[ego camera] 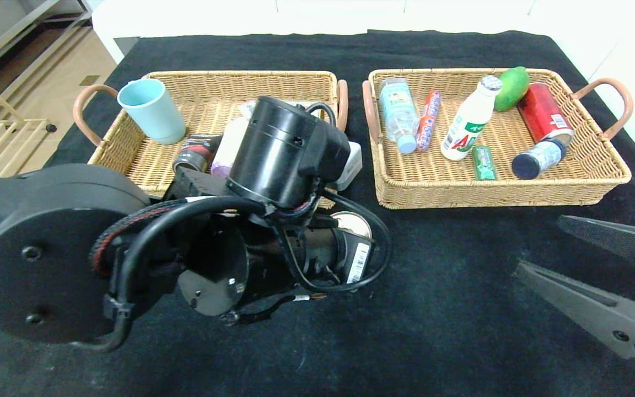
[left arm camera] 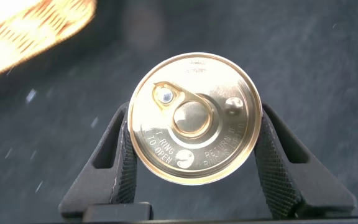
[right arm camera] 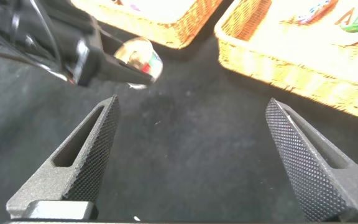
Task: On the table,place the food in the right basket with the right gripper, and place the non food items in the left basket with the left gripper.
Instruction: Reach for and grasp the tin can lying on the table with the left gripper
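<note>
My left gripper (left arm camera: 194,113) is shut on the small round pull-tab tin (left arm camera: 193,118), its pads pressing the tin's two sides. In the head view only the tin's gold lid (ego camera: 352,221) shows behind the left arm, over the black table (ego camera: 450,309) just in front of the left basket (ego camera: 240,77). That basket holds the black tube with a red band (ego camera: 193,154) and the partly hidden pink bottle (ego camera: 225,148). The right basket (ego camera: 516,194) holds the sausage stick (ego camera: 429,120), white drink bottle (ego camera: 469,122) and green gum pack (ego camera: 483,161). My right gripper (ego camera: 541,245) hangs open and empty at the lower right.
A light blue cup (ego camera: 152,110) and a white box (ego camera: 351,160) also sit in the left basket. A water bottle (ego camera: 398,113), green fruit (ego camera: 512,87), red can (ego camera: 544,118) and blue-capped bottle (ego camera: 538,159) lie in the right basket. The bulky left arm (ego camera: 196,242) covers the table's near left.
</note>
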{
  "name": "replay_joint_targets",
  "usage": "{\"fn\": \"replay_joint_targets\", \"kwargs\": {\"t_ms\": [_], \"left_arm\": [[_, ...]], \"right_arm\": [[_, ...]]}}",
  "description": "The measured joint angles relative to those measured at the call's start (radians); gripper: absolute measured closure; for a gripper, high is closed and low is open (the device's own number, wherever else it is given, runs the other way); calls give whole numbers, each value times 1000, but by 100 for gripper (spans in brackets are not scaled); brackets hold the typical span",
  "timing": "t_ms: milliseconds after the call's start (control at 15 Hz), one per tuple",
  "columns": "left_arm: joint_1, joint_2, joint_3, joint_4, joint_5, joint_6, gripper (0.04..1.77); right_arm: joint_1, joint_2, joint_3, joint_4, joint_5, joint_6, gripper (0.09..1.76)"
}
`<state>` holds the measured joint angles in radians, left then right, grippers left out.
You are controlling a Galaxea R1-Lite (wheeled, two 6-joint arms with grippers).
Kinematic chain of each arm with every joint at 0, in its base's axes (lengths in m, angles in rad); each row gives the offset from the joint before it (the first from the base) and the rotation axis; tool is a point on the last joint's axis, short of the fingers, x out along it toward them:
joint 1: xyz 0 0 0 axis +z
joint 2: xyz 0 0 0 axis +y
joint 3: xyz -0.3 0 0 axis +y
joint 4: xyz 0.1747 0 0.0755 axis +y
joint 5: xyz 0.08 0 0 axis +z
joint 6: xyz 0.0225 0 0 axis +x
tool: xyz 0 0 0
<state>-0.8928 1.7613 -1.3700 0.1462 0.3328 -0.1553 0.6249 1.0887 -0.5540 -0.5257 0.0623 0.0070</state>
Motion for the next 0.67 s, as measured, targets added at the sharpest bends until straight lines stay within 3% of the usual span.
{"fn": "replay_joint_targets", "kwargs": {"t_ms": [667], "left_arm": [[-71, 217, -193, 12, 35, 25, 70]], "right_arm": [[-98, -26, -66, 77, 0, 0, 14]]}}
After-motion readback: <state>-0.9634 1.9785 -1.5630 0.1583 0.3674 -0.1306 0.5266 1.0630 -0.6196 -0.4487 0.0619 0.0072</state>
